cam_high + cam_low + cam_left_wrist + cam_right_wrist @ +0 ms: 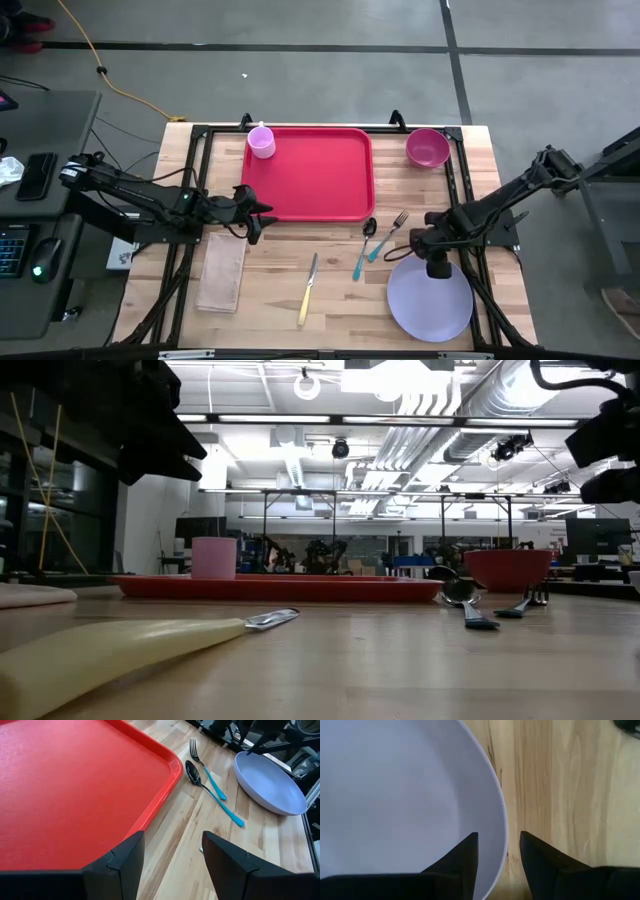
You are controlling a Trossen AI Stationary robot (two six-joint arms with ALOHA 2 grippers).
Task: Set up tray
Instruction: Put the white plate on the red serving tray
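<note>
Right gripper (498, 851) open, straddling plate (430, 305) rim at table's 5 o'clock, left gripper (172, 852) open by tray (308, 175) at 12; thin rim grip may slip, tilted plate could knock fork (390, 232) and spoon (364, 245)

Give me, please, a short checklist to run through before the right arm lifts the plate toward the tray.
1. Right gripper open, fingers either side of the plate rim: ok.
2. Plate held: not ok, jaws not yet closed on it.
3. Tray middle free for the plate: ok; only the pink cup stands in a far corner.
4. Fork and spoon lie between plate and tray: lift over them.
5. Left gripper open at the tray's near edge: possible obstruction, cannot tell.
</note>
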